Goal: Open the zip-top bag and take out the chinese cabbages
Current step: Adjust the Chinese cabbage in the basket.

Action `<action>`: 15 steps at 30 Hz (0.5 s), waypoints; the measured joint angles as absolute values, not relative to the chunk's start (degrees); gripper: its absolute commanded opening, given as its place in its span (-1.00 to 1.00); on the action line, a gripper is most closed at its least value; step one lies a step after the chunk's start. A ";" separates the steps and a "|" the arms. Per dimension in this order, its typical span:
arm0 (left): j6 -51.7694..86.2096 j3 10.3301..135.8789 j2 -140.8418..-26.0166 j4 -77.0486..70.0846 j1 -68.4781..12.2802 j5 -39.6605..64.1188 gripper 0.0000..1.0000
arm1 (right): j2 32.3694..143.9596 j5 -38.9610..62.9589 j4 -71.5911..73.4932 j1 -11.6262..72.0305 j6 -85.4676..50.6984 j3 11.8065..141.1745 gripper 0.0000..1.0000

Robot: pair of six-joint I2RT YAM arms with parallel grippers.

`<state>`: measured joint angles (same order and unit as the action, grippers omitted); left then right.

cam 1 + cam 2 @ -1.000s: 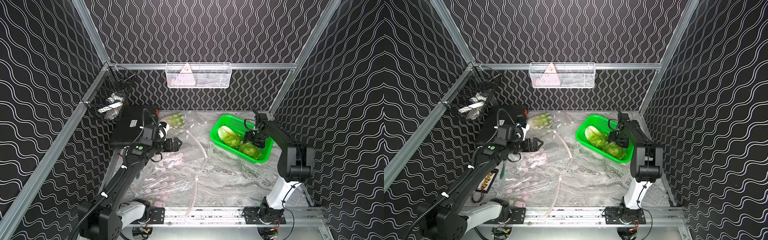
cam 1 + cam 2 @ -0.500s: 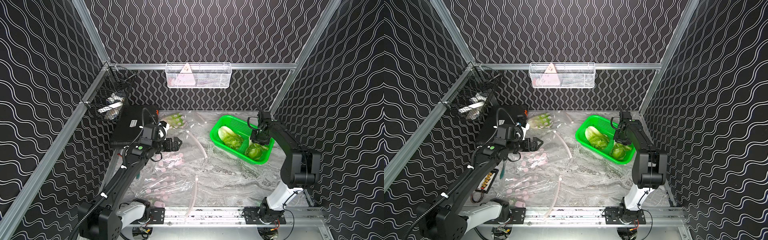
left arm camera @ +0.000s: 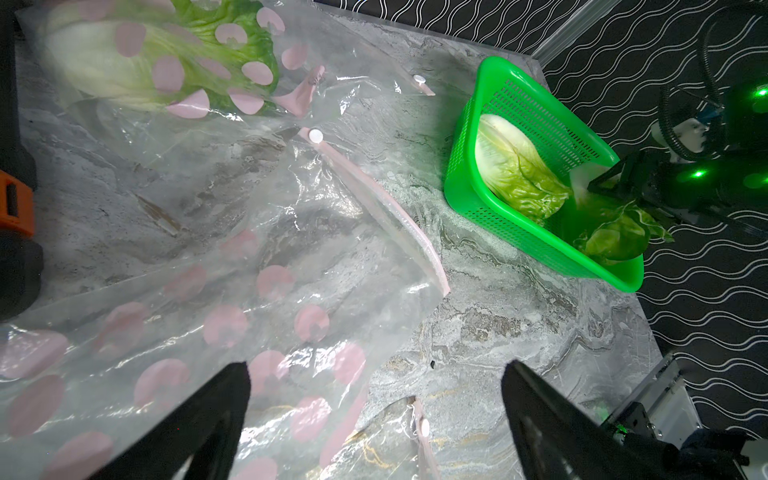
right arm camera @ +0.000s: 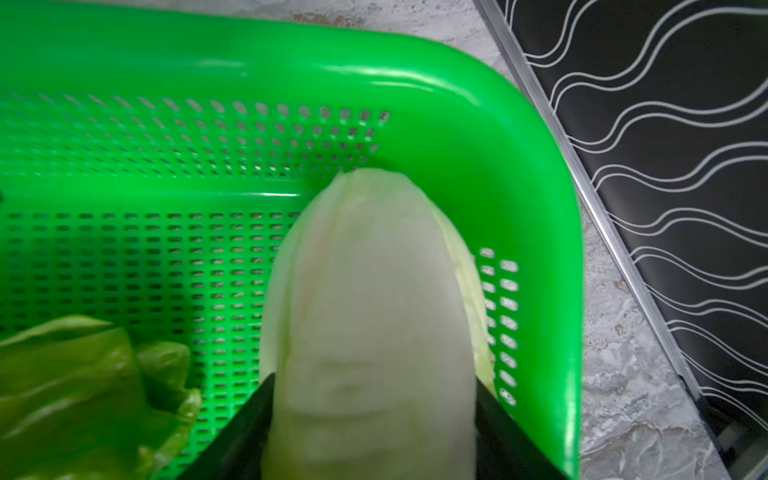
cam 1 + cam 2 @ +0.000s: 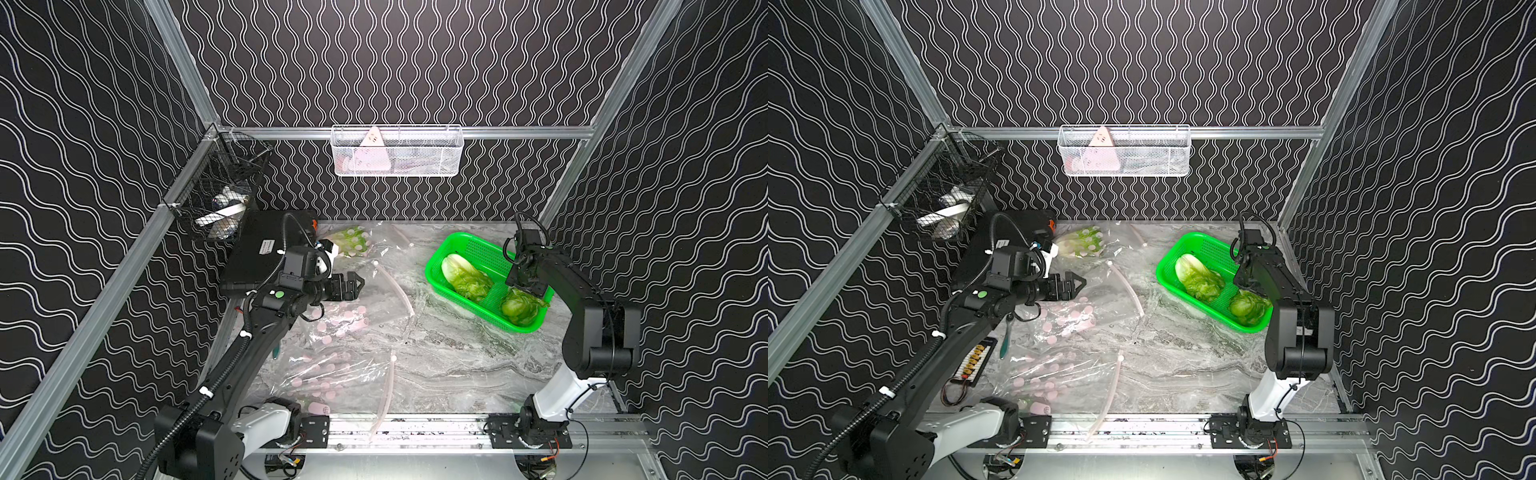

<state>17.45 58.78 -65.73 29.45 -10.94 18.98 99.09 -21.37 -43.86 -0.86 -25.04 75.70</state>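
Since the marble table (image 5: 436, 353) is largest, I note it first: dotted zip-top bags (image 5: 332, 328) cover its left half. At upper centre, one bag encloses the bagged cabbage (image 3: 137, 62). Right of centre, the green basket (image 5: 484, 251) holds the upper cabbage (image 5: 463, 278) and the lower cabbage (image 5: 519, 307). My left gripper (image 3: 374, 368) hovers spread wide above a flat bag. My right gripper (image 4: 374, 386) flanks the lower cabbage's white base; I cannot tell whether it pinches.

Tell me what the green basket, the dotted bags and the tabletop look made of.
Green basket: glossy moulded plastic, by its sheen and punched slots. Dotted bags: thin clear film, crinkled, with glare. Tabletop: grey veined stone look; real marble or printed laminate, I cannot tell.
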 measured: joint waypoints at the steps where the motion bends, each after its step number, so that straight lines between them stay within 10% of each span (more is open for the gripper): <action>1: 17.47 58.78 -65.65 29.56 -10.94 18.94 0.99 | 98.45 -21.39 -43.72 -0.80 -25.12 75.53 0.52; 15: 19.55 64.47 -71.46 29.93 -13.96 16.86 0.98 | 83.85 -16.49 -43.09 -0.12 -21.28 76.86 0.50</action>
<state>19.55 64.47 -71.46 29.93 -13.96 16.86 83.85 -16.49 -43.09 -0.12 -21.28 76.86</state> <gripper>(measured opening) 0.991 0.750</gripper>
